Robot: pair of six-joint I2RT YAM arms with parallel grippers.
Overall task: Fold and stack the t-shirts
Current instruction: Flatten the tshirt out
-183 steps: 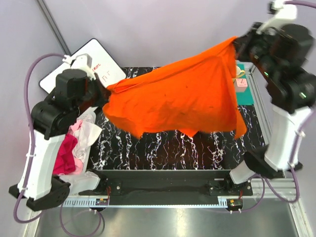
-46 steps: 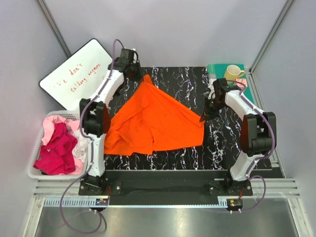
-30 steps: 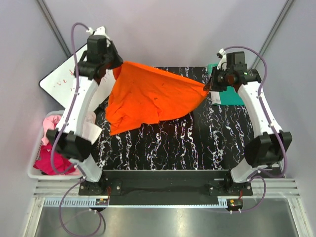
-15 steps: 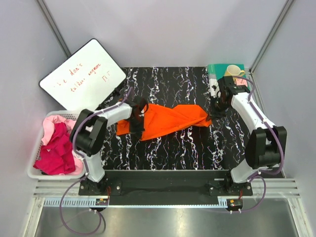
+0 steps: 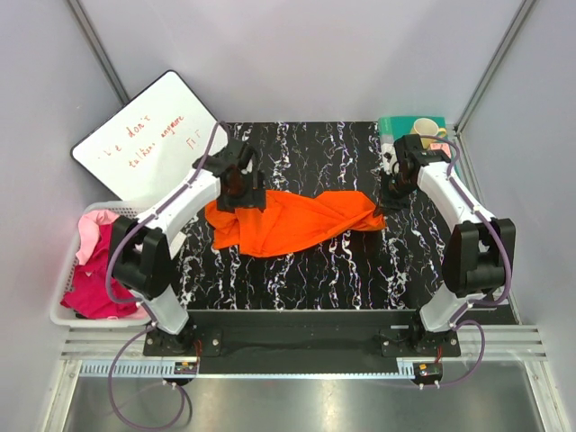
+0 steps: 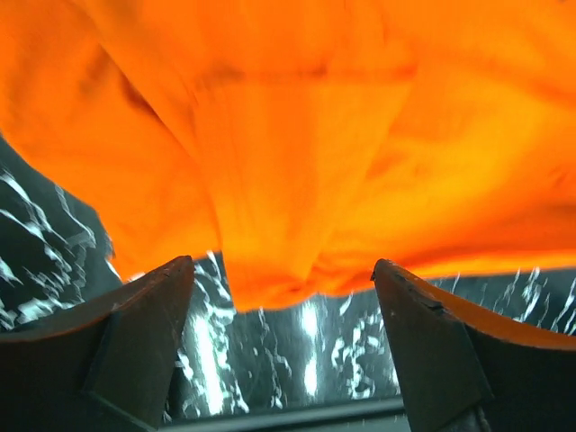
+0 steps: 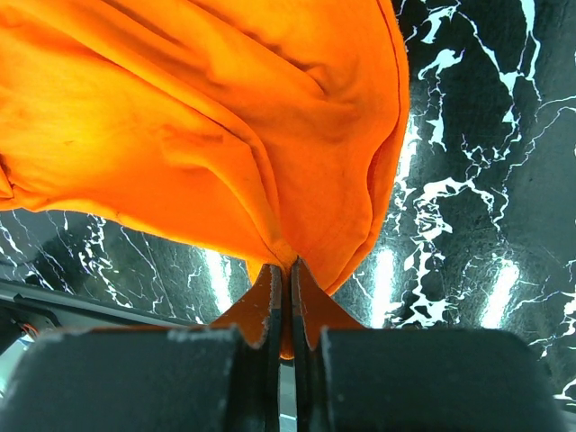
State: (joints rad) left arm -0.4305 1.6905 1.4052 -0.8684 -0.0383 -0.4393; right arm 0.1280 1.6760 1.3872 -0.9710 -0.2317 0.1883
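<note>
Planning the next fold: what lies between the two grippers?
In the top view, the orange t-shirt: a crumpled band on the black marbled table, from the open left gripper to the right gripper, shut on its end.

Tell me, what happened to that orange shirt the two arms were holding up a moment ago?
The orange t-shirt came down from mid-air and now lies bunched on the black table. The left gripper let go, jaws wide open at the cloth's left end; the right gripper stays pinched on its right end. The basket of pink shirts, whiteboard and mug are unmoved.
</note>
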